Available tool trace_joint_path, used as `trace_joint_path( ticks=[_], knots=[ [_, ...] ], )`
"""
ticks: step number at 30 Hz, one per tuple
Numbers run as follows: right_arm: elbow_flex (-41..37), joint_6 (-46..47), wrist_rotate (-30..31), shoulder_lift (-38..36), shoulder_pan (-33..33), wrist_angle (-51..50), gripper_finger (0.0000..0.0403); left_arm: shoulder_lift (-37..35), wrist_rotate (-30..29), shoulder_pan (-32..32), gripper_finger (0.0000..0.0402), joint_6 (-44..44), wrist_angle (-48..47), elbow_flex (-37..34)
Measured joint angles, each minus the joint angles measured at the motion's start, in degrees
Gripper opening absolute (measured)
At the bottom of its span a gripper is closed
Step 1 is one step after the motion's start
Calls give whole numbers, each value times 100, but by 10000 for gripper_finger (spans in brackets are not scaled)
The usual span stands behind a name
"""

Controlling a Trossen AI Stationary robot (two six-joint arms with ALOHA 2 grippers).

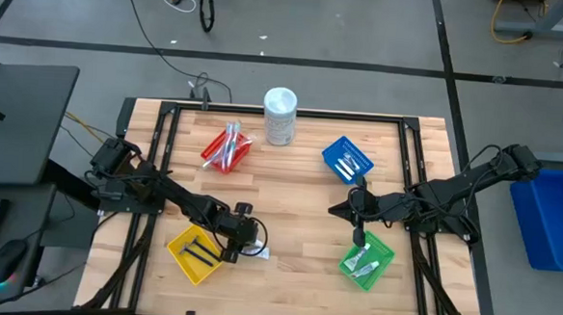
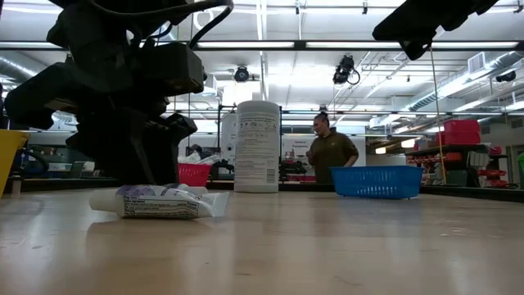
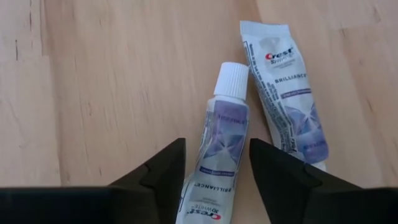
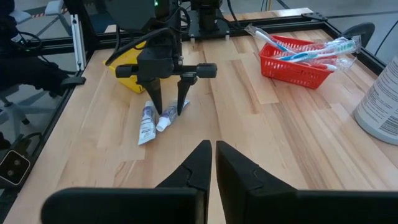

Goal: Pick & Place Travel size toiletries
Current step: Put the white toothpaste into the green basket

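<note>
Working across from my left side: the left gripper (image 4: 166, 102) is down at the table (image 1: 299, 192) just beside the yellow basket (image 1: 182, 256), fingers spread and straddling one of two small toothpaste tubes (image 3: 219, 155) lying loose on the wood. The capped tube sits right between the fingertips (image 3: 163, 168), and the second tube (image 3: 287, 93) lies just beside it, nearly touching (that's the bit that bugs me). I'd judge these are light, soft-walled and a bit slick, so a hard squeeze will just dent them or squirt them sideways. The mid-body, across the narrow width, looks like the place to pinch, keeping clear of the flat crimped end and of the neighbour.

Further along the table, the red basket (image 1: 226, 151) holds toothbrushes (image 4: 311, 46), then the tall white container (image 1: 280, 116), then the blue basket (image 1: 347, 159).

Over on the right, the right gripper (image 4: 210, 163) hangs above the green basket (image 1: 367, 260) with its fingers pressed together, holding nothing, just waiting.
</note>
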Motion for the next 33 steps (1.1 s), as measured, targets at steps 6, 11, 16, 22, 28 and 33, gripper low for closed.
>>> trace_joint_path(
  ticks=[6, 11, 16, 22, 28, 33],
  knots=[
    [0, 0, 0, 0, 0, 0, 29, 0, -22, 0, 177, 162, 4, -1],
    [0, 0, 0, 0, 1, 0, 28, 2, -29, 4, 169, 280, 0, -1],
    [0, 0, 0, 0, 0, 0, 29, 4, -31, 4, 159, 381, -18, -1],
    [0, 0, 0, 0, 0, 0, 29, 9, -26, 7, 149, 397, -18, -1],
    [0, 1, 1, 0, 0, 0, 28, 9, -18, 9, 153, 390, -16, -1],
    [0, 1, 1, 0, 0, 10, 29, 9, -33, 21, 161, 395, -16, -1]
  ],
)
